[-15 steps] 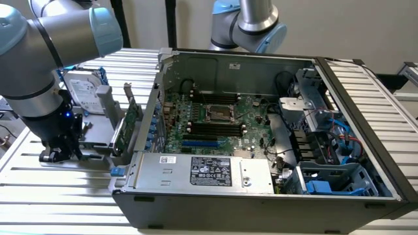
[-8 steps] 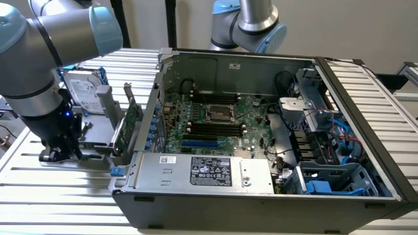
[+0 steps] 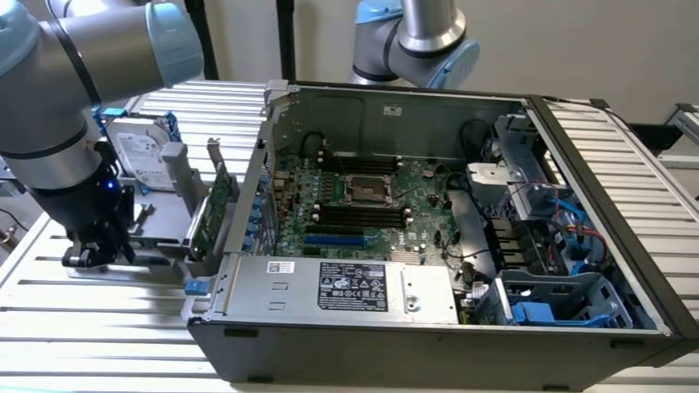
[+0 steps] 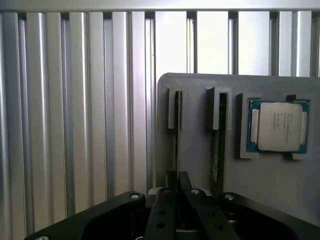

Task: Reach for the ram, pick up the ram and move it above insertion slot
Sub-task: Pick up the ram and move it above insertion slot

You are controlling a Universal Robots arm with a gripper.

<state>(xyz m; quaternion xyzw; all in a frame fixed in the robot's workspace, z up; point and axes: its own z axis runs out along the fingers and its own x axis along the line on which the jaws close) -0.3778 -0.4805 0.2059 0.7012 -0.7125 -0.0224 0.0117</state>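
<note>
1. Gripper (image 4: 177,181) is low over a grey holder (image 4: 200,85) on the slatted metal table (image 4: 75,100). In the exterior view the gripper (image 3: 98,250) sits at that view's left, just outside the open PC case (image 3: 437,344).
2. Claw state: fingers (image 4: 170,181) are drawn nearly together, one on each side of the ram (image 4: 177,130), pinching its thin edge. The ram stands on edge, seated in its holder groove.
3. A 2nd stick (image 4: 218,145) stands in the parallel groove, btwn the ram and a CPU (image 4: 278,126). The CPU lies flat in its own recess (its lid has print, too small to read).
4. Insertion slot (image 3: 361,217): one of several black parallel strips on the motherboard inside the case, well apart from the gripper. A shorter blue slot (image 3: 333,241) lies just beside them.
5. Writing: the PSU label (image 3: 352,286) is a black sticker w/ white print and symbols, a small white barcode sticker apart from it, text not legible. The hard drive (image 3: 142,151) behind the arm has a label, also unreadable.
6. A green card w/ metal bracket (image 3: 222,201) stands upright btwn the holder and the case wall.
</note>
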